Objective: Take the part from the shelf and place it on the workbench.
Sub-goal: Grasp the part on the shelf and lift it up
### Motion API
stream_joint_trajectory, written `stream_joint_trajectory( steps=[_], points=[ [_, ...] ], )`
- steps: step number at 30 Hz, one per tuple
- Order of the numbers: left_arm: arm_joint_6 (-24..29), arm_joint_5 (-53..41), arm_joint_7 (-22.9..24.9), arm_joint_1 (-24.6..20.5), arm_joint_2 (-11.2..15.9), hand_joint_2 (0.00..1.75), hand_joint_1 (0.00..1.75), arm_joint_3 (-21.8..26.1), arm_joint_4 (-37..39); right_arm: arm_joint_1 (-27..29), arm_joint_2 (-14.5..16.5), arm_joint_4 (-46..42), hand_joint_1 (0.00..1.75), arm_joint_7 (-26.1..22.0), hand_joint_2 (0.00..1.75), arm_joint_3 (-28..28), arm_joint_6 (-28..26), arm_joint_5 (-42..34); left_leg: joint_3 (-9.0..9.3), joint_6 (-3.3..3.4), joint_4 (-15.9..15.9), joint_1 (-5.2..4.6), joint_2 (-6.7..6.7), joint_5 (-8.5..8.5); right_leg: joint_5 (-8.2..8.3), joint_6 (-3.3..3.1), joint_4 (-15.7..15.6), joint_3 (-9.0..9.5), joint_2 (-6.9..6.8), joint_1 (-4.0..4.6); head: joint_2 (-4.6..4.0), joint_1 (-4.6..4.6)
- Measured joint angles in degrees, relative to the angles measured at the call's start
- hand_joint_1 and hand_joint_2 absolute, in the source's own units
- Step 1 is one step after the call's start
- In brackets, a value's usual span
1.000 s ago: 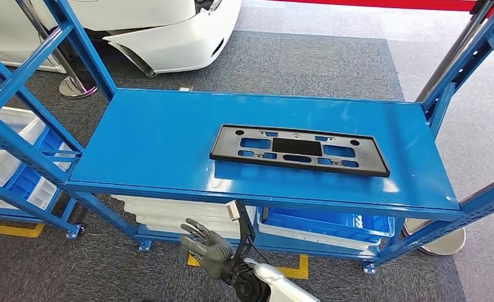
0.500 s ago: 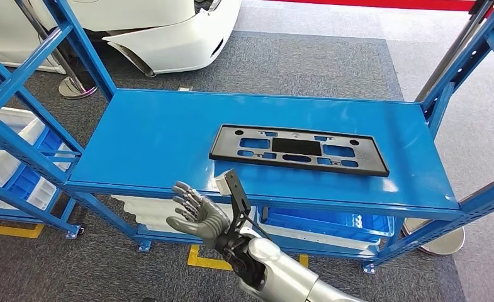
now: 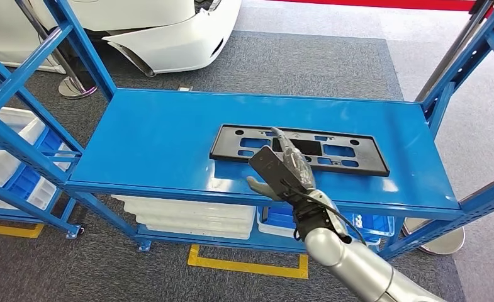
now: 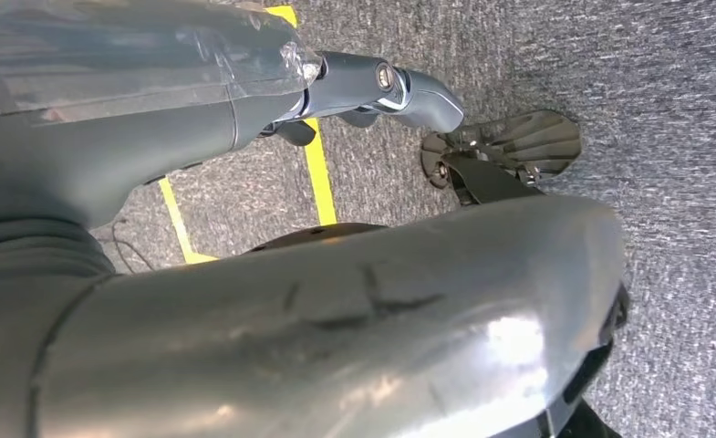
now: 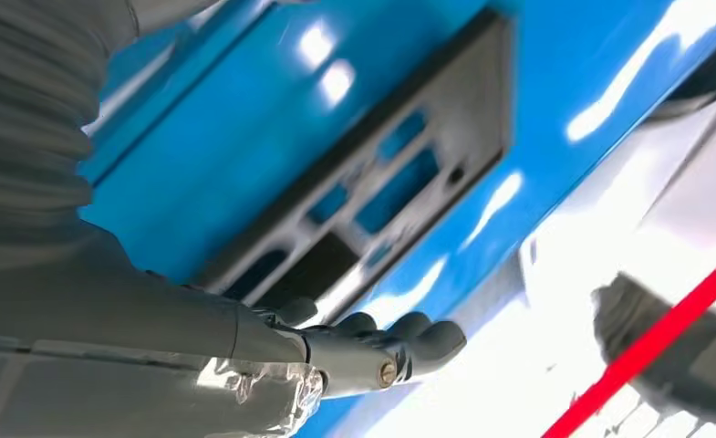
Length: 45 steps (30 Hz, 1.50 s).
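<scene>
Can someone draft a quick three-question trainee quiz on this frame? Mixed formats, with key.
1. True or false: the right hand has already lifted the black part off the blue shelf.
2. Multiple choice: what sits under the shelf's top level, below the part? A) a blue bin B) a red toolbox C) a cardboard carton
3. Fill in: beyond the shelf's far edge, on the grey carpet, stands a white ____.

Key:
1. False. The part lies flat on the shelf; the hand is above its near edge, fingers extended, holding nothing.
2. A
3. Car; its front bumper shows.
</scene>
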Motion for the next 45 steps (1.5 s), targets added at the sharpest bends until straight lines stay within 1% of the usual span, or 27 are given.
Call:
stream_joint_trajectory(
  steps=[2,4,6,8,14,17,19,22,27,31,35,38,45],
  points=[
    [0.0,0.3,0.2,0.1,0.0,0.0,0.0,0.0,0.0,0.4,-1.8,-2.2,0.0,5.9,1.75,-1.1,5.2,7.5,0.01,0.0,0.0,0.0,0.01,0.0,0.0,0.0,0.0,0.0,0.03,0.01,0.0,-0.04],
    [0.0,0.6,0.5,0.1,0.0,0.0,0.0,0.0,0.0,0.6,-3.3,-3.5,0.0,9.0,1.75,-1.6,11.1,13.7,0.01,0.0,0.0,0.0,0.01,0.0,0.0,0.0,0.0,0.01,0.03,0.01,-0.01,-0.05],
    [-0.1,0.7,0.7,0.1,0.0,0.0,0.0,0.0,0.0,0.7,-4.2,-4.1,0.0,9.8,1.75,-1.8,16.1,18.8,0.01,0.0,0.0,0.0,0.01,0.01,0.01,0.01,0.0,0.01,0.03,0.01,0.0,-0.04],
    [-0.2,0.9,0.7,0.1,0.0,0.0,0.0,0.0,0.0,0.7,-4.8,-4.2,0.0,9.9,1.75,-2.0,19.2,22.5,0.01,0.01,0.0,0.0,0.01,0.02,0.01,0.01,0.0,0.01,0.02,0.01,-0.01,-0.04],
    [-0.3,0.4,1.0,-0.3,0.0,0.0,0.0,-0.1,0.0,0.1,-6.1,-3.8,0.0,9.8,1.75,-2.3,21.8,28.4,-0.03,0.02,-0.1,-0.01,-0.01,0.02,0.01,0.01,0.0,0.01,0.01,0.0,0.0,0.01],
    [-0.5,0.1,1.3,-0.7,0.0,0.0,0.0,-0.2,0.0,-1.1,-6.5,-2.6,0.0,8.7,1.75,-2.3,22.1,29.6,-0.03,0.02,0.0,-0.01,-0.01,0.02,0.01,0.01,0.0,0.01,0.0,0.0,0.0,0.03],
    [-0.6,-0.2,1.4,-0.9,0.0,0.0,0.0,-0.5,0.0,-2.1,-6.7,-1.2,0.0,6.6,1.75,-2.1,21.4,30.2,-0.04,0.02,0.0,-0.01,-0.01,0.02,0.01,0.01,0.0,0.01,0.0,0.0,-0.01,0.03],
    [-0.7,-0.4,1.6,-1.3,0.0,0.0,0.0,-1.0,0.0,-3.7,-6.7,1.6,0.0,3.3,1.75,-1.8,19.5,30.7,-0.04,0.03,0.0,-0.01,-0.02,0.03,0.01,0.02,0.0,0.02,-0.03,0.0,0.0,0.0],
    [-0.9,-0.6,1.7,-1.8,0.0,0.0,0.0,-1.4,0.0,-5.2,-6.7,5.9,0.0,0.7,1.75,-1.0,17.5,31.5,-0.06,0.03,0.0,-0.01,-0.06,0.03,0.01,0.02,0.0,0.02,-0.07,0.0,0.0,0.01],
    [-1.2,-0.6,1.6,-2.1,0.0,0.0,0.0,-1.8,0.0,-6.9,-6.6,10.1,0.0,-3.4,1.75,-0.3,14.2,31.7,-0.07,0.03,0.0,-0.01,-0.08,0.03,0.01,0.02,0.0,0.01,-0.08,0.0,0.01,0.01],
    [-1.3,-0.6,1.6,-2.3,0.0,0.0,0.0,-2.3,0.0,-8.0,-6.4,13.7,0.0,-6.4,1.75,0.3,12.6,29.9,-0.08,0.03,-0.1,-0.01,-0.11,0.03,0.01,0.02,0.0,0.01,-0.1,0.01,0.0,0.01],
    [-1.4,-0.6,1.6,-2.4,0.0,0.0,0.0,-2.6,0.0,-8.5,-5.7,16.2,0.0,-8.5,1.75,0.7,12.0,26.3,-0.08,0.03,-0.1,-0.01,-0.11,0.03,0.01,0.02,0.0,0.01,-0.1,0.01,0.01,0.02],
    [-1.8,-0.3,1.4,-2.7,0.0,0.0,0.0,-2.9,0.0,-9.3,-3.6,20.3,0.0,-10.9,1.75,1.9,10.4,19.5,-0.08,0.03,-0.1,-0.01,-0.11,0.03,0.01,0.02,0.0,0.0,-0.1,0.01,0.0,-0.02]
  ],
)
